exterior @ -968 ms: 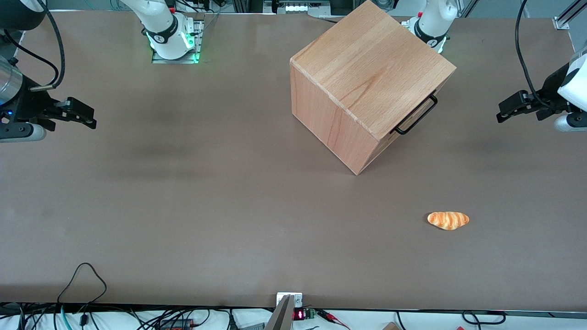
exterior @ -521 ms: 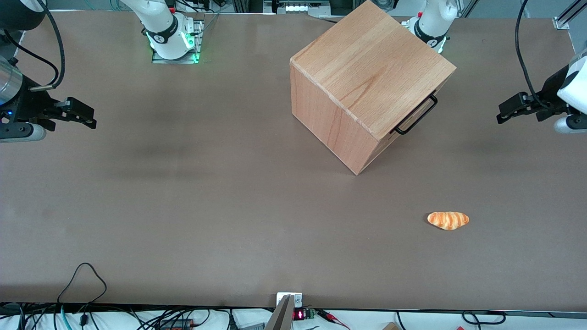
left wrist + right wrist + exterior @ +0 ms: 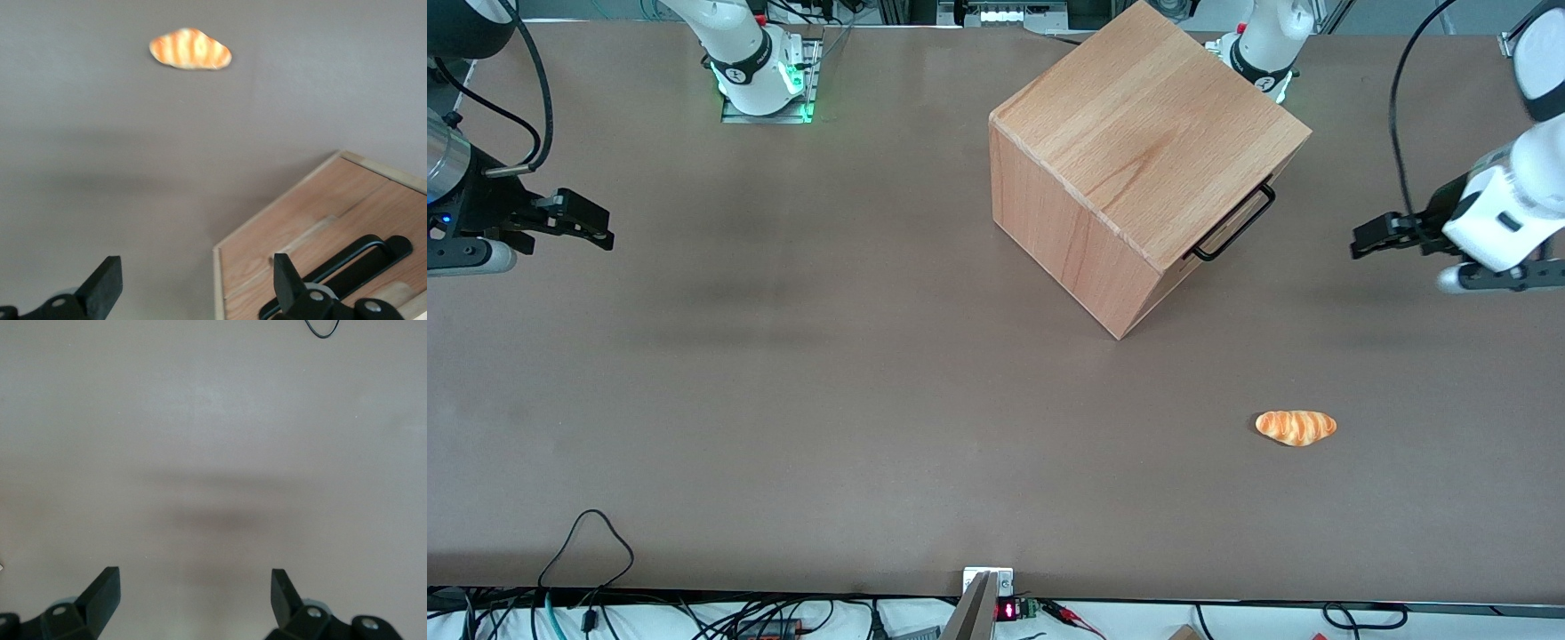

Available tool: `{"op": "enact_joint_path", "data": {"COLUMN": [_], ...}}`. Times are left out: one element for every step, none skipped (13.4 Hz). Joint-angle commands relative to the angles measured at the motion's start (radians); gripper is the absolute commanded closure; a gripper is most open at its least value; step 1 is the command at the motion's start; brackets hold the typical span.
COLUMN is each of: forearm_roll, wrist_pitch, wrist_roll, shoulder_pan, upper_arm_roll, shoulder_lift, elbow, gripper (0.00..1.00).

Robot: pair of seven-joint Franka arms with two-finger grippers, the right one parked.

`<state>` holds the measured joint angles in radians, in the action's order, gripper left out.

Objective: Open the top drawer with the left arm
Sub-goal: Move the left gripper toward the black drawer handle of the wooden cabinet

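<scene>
The top drawer point(image 3: 1232, 224) sits closed in the wooden cabinet point(image 3: 1138, 142), its black handle point(image 3: 1234, 224) facing the left arm's gripper point(image 3: 1362, 245). The gripper hovers well apart from the handle, fingers point(image 3: 107, 283) spread wide, holding nothing. A bread roll point(image 3: 1296, 427) lies on the table point(image 3: 783, 400), nearer the front camera than the gripper.

This is a robotics lab. A wide brown table point(image 3: 783, 373) carries white robot arms on bolted metal base plates point(image 3: 769, 105) lit by green status lights. Black cables point(image 3: 587, 542) tangle along the table's near edge beside a small red digit display point(image 3: 1007, 611). The left arm's gripper point(image 3: 1360, 247) hangs over the working arm's end of the table, fingers spread wide. The props look staged: a beech cube cabinet point(image 3: 1138, 160) and a toy bread roll point(image 3: 1296, 427).
</scene>
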<state>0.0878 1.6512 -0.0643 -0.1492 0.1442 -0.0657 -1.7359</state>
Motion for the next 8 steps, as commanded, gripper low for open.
{"op": "enact_joint_path", "data": {"forearm_roll": [0.071, 0.092, 0.107, 0.11, 0.11, 0.11, 0.11, 0.11], "wrist_pitch": [0.05, 0.082, 0.106, 0.116, 0.116, 0.117, 0.117, 0.121], "wrist_roll": [0.087, 0.115, 0.145, 0.184, 0.216, 0.236, 0.248, 0.273], "shoulder_pan": [-0.013, -0.013, -0.013, -0.015, -0.016, -0.02, -0.021, -0.021], "upper_arm_roll": [0.0, -0.002, -0.003, -0.017, -0.029, -0.034, -0.047, -0.061], "shoulder_lift": [0.001, 0.001, 0.004, 0.006, 0.007, 0.01, 0.013, 0.026], "elbow": [-0.097, -0.129, -0.155, -0.168, -0.171, -0.183, -0.192, -0.209], "gripper": [0.0, 0.0, 0.0, 0.0, 0.0, 0.0, 0.0, 0.0]}}
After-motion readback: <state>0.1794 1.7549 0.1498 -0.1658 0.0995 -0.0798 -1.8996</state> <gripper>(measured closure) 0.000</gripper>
